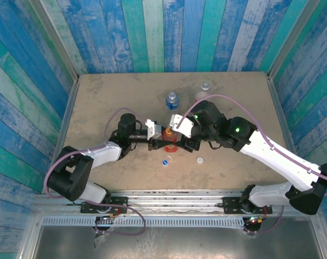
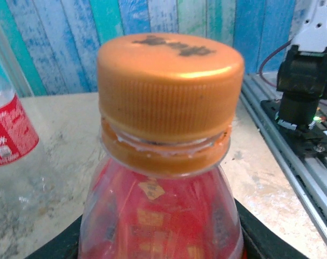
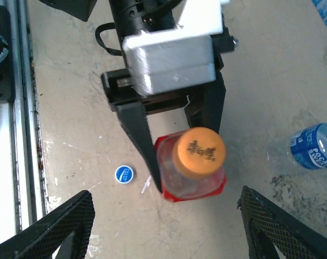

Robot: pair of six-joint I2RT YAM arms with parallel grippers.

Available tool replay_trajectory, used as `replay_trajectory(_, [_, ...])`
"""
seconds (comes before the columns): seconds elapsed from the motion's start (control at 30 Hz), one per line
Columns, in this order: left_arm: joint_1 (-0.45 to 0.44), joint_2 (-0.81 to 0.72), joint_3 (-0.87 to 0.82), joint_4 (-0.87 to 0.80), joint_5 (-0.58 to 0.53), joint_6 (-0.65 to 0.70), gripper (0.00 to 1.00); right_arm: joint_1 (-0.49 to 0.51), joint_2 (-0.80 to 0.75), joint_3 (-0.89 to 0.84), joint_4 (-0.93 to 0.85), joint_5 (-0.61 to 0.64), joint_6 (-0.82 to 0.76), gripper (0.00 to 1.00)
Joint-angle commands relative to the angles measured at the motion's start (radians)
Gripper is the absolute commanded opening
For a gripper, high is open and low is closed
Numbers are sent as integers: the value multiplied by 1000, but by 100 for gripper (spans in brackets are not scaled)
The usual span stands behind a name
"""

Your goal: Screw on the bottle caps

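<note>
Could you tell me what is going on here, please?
The left gripper is shut on the red bottle and holds it upright. The orange cap sits on the bottle's neck, though how tight it is cannot be told. The right gripper hovers open above it. The blue cap and the white cap lie loose on the table. The blue-label bottle and the red-label bottle stand farther back.

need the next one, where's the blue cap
In the top view the blue cap lies on the table on the near side of the red bottle, left of the white cap.
</note>
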Motion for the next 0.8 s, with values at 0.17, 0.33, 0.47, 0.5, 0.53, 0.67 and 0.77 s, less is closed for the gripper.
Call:
replay_trajectory(0.17, [-6,-76,29,-16,89,-4,48,-45,76,-26,123,-202,-77,62])
replay_trajectory(0.33, [-6,-102,28,-60,83,23,49,-50,131,-9,142,-243,-73,50])
replay_trajectory(0.47, [-6,-109,26,-60,79,21,49,-53,134,-12,131,-234,-70,34])
replay_trajectory(0.5, [-6,-110,24,-53,79,17,50,-53,129,-18,135,-233,-66,29])
replay_trajectory(0.53, [-6,-109,21,-40,79,12,51,-53,123,-24,143,-232,-55,25])
replay_trajectory(0.67, [-6,-113,3,28,70,-31,55,-55,97,-59,211,-253,-3,18])
replay_trajectory(0.77, [-7,-122,-21,94,54,-69,66,-59,67,-101,272,-273,31,16])
